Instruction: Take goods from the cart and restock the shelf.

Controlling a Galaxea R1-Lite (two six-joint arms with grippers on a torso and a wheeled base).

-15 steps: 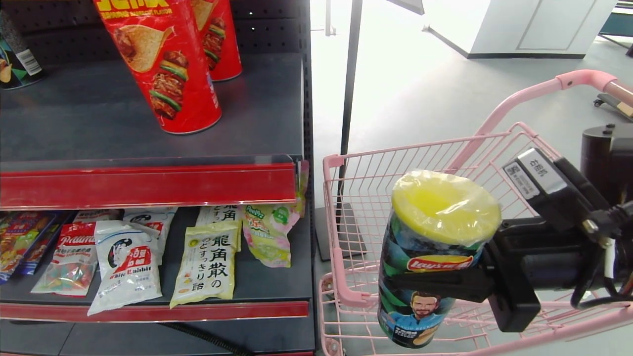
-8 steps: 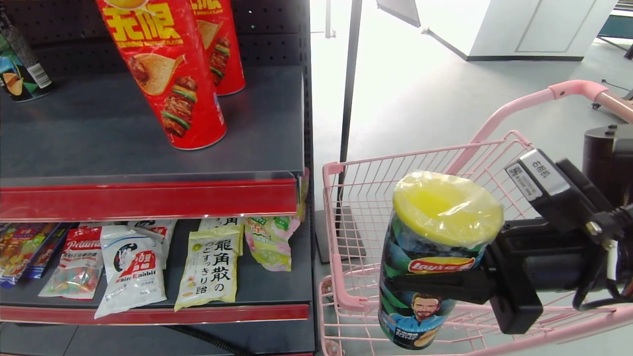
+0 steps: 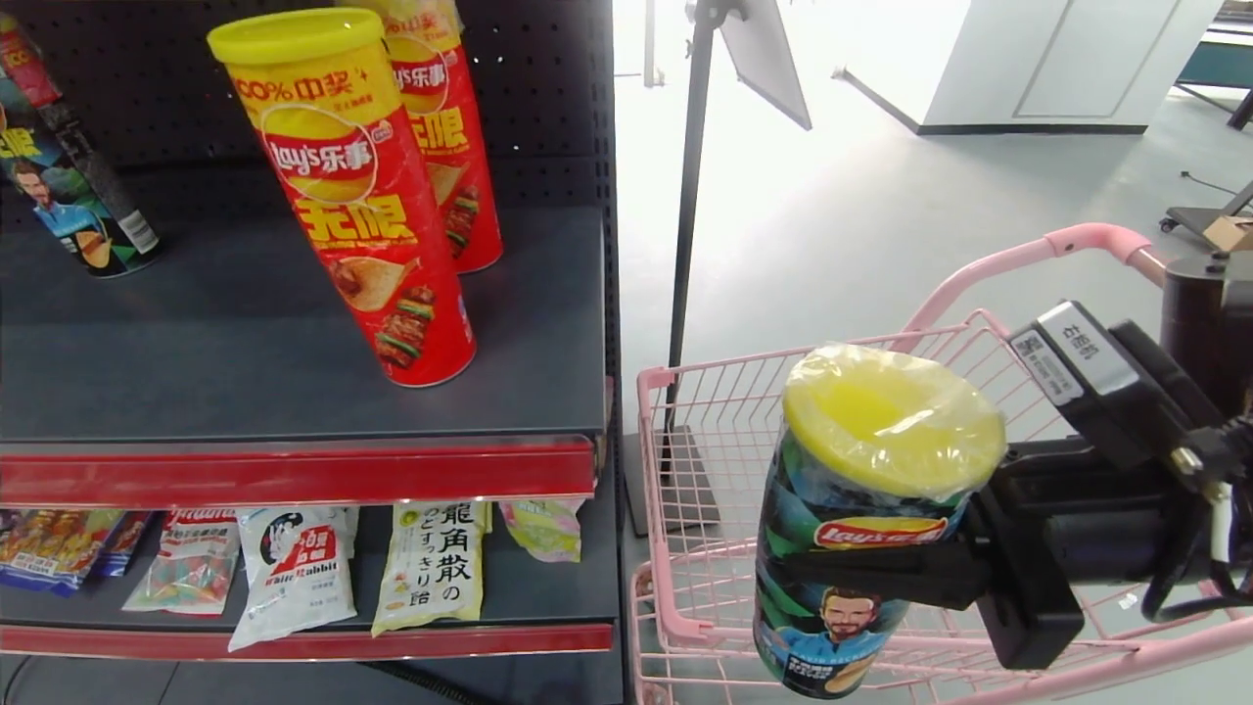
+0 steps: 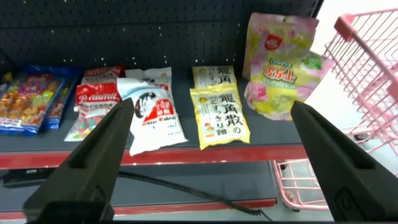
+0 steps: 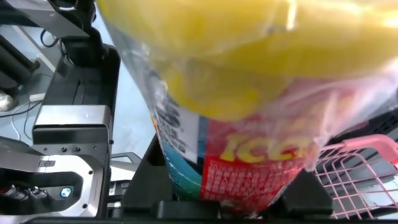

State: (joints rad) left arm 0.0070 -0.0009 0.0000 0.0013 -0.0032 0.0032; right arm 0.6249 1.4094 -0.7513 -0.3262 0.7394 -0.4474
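My right gripper (image 3: 852, 573) is shut on an upright chips can (image 3: 886, 421) with a yellow lid under plastic wrap and a green-and-black label. It holds the can above the front part of the pink wire cart (image 3: 654, 374). Up close, the same can (image 5: 249, 124) sits between the black fingers. To the left is the shelf (image 3: 245, 352), where two red chips cans (image 3: 362, 215) stand at the right and a dark can (image 3: 69, 206) at the far left. My left gripper (image 4: 211, 162) is open, facing the lower shelf's candy bags (image 4: 221, 112).
A black sign-stand pole (image 3: 690, 196) rises between the shelf's right end and the cart. Bare grey board lies between the dark can and the red cans. Several snack bags (image 3: 431, 568) lie on the lower shelf. The cart's pink handle (image 3: 1067, 240) is at the far side.
The head camera has risen, so shelf and cart sit lower in the picture. The held can has come up relative to the cart, and the right gripper's hold is unchanged.
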